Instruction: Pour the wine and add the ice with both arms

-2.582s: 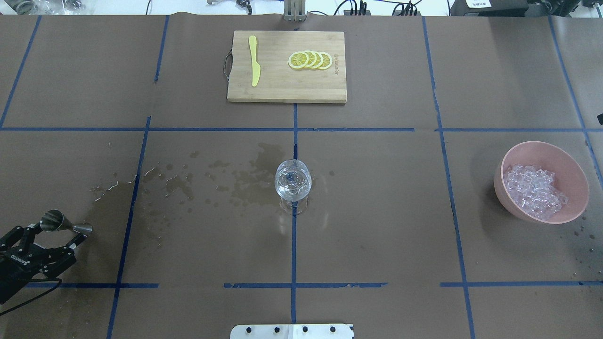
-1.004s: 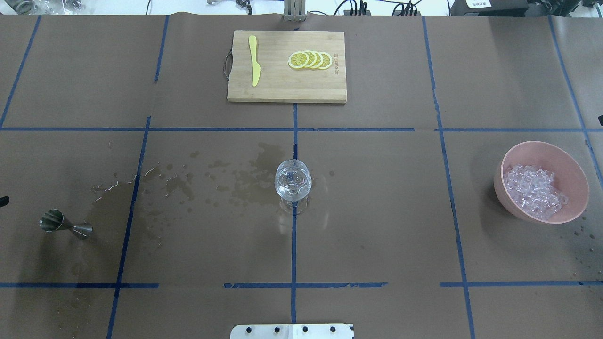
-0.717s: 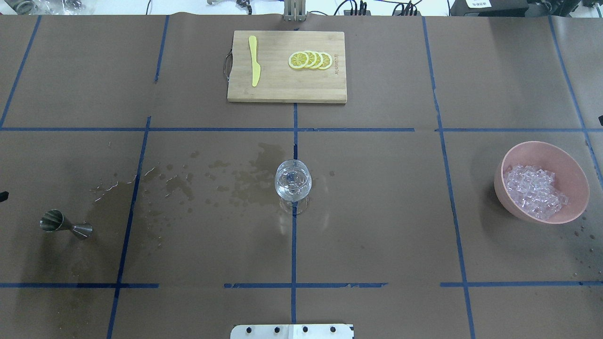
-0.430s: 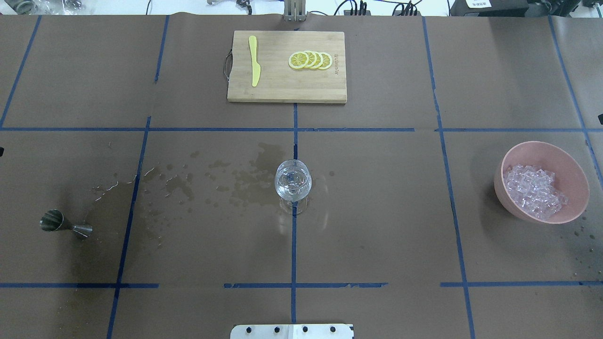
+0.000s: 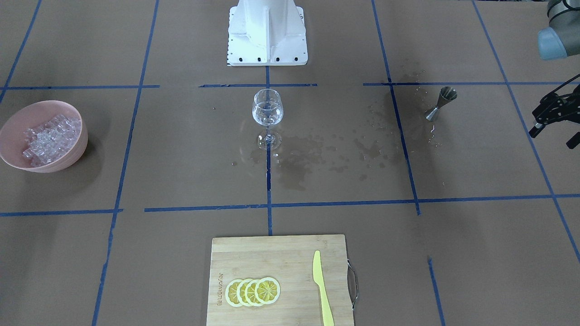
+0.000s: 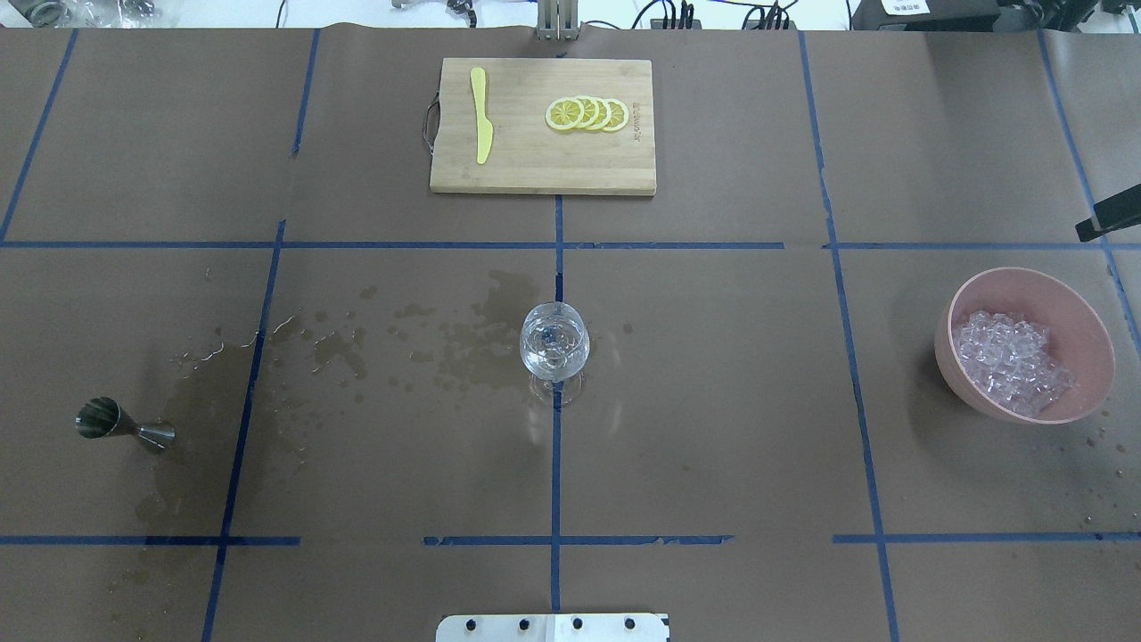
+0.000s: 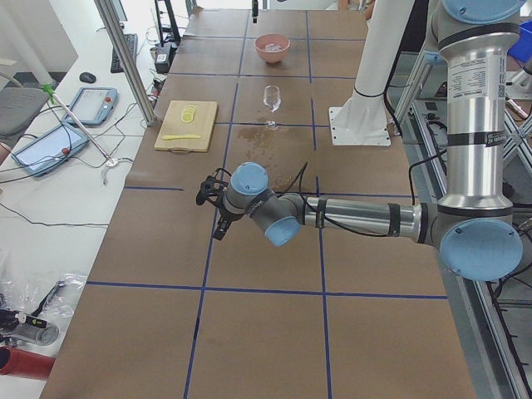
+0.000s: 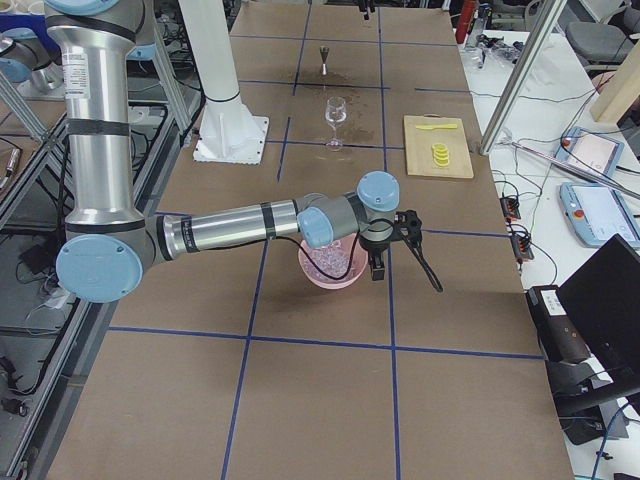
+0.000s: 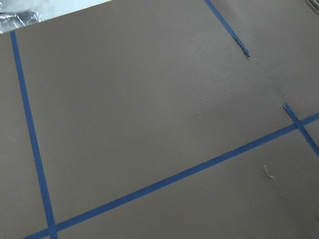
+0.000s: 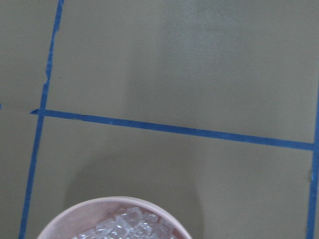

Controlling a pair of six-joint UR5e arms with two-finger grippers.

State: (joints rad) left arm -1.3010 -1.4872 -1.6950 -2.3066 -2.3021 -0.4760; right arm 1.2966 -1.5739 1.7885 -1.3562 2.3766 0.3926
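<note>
Overhead exterior view: the ice [image 6: 1012, 361] is lying heaped in the pink bowl [image 6: 1025, 292] at the robot's right end of the table, with no tool touching it. The right gripper [image 8: 400, 248] is hanging just beyond the bowl's far rim, on the side away from the robot's base. Only a black sliver of it is showing at this view's right edge, and its wrist camera is catching the rim and a few cubes at the very bottom of its picture. Judgement: the coming move is turning on this offset, since the ice is lying below the gripper and a little back toward the robot, so the right arm is needing to draw inward and descend. Whether its jaws are standing apart or closed cannot be told here. The glass [image 6: 554, 343] is standing upright at the table's centre, well apart from the bowl, with a little wine [image 5: 267, 117] glinting inside. The left gripper [image 5: 553, 133] is hanging at the opposite end, jaws apart and holding nothing, near the jigger [image 6: 120, 423] but clear of it. The right arm is plainly the nearer to the ice.
</note>
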